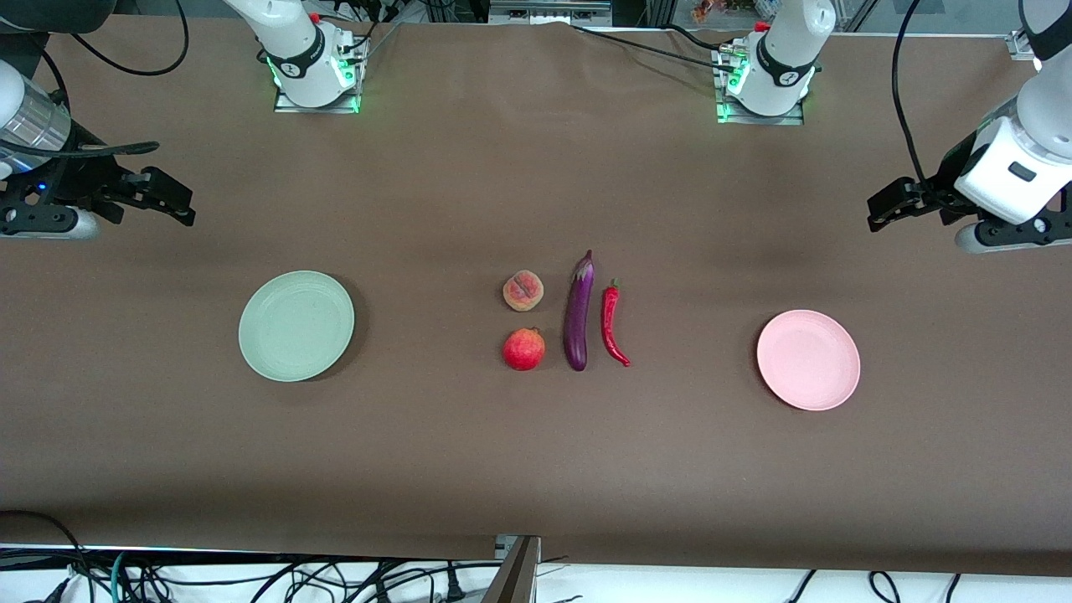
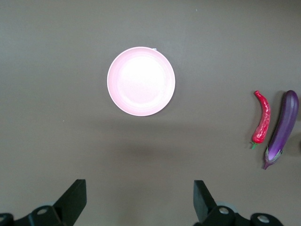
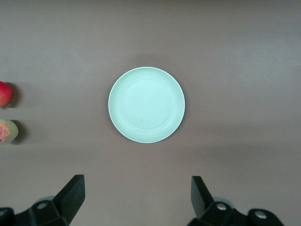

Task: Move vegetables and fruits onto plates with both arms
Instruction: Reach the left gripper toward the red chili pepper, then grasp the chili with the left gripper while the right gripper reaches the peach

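Note:
At mid-table lie a peach (image 1: 523, 291), a red pomegranate (image 1: 524, 349) nearer the front camera, a purple eggplant (image 1: 578, 311) and a red chili (image 1: 612, 322). A pale green plate (image 1: 296, 325) sits toward the right arm's end, a pink plate (image 1: 808, 359) toward the left arm's end. My left gripper (image 1: 888, 205) hangs open and empty in the air at the left arm's end; its wrist view shows the pink plate (image 2: 141, 81), chili (image 2: 262, 120) and eggplant (image 2: 281, 128). My right gripper (image 1: 172, 201) hangs open and empty at the right arm's end; its wrist view shows the green plate (image 3: 146, 104), pomegranate (image 3: 4, 93) and peach (image 3: 6, 131).
The brown table (image 1: 435, 452) carries the two arm bases (image 1: 314, 71) (image 1: 766, 79) along its edge farthest from the front camera. Cables (image 1: 251, 578) hang below the edge nearest that camera.

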Controlling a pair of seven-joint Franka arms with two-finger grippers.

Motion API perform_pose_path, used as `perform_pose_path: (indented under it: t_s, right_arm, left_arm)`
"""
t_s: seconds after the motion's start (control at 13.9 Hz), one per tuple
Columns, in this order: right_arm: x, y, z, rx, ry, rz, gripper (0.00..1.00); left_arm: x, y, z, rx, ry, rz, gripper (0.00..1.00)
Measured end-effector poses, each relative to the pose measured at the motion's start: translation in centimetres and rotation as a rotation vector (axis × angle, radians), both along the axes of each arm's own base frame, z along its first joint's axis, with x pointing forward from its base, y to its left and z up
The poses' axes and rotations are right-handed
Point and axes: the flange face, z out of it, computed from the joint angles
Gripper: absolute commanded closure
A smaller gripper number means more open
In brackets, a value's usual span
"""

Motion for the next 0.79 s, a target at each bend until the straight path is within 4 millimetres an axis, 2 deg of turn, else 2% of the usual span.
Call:
perform_pose_path:
  t_s: [0.14,0.29,0.57,0.79]
  right_arm:
    - [0.0,0.0,0.0,0.0,0.0,0.0,0.0]
    - [0.0,0.0,0.0,0.0,-0.001,0.0,0.0]
    - [0.0,0.0,0.0,0.0,-0.001,0.001,0.0]
    - [0.0,0.0,0.0,0.0,-0.001,0.001,0.0]
  left_arm:
    - [0.4,-1.6,-1.8,-0.018,0.036,-0.023,0.0]
    - [1.2,-5.3,-5.4,-0.089,0.107,-0.062,0.0]
    - [3.5,-12.8,-15.3,-0.238,0.229,-0.099,0.0]
    - [5.0,-20.2,-23.4,-0.266,0.159,-0.137,0.0]
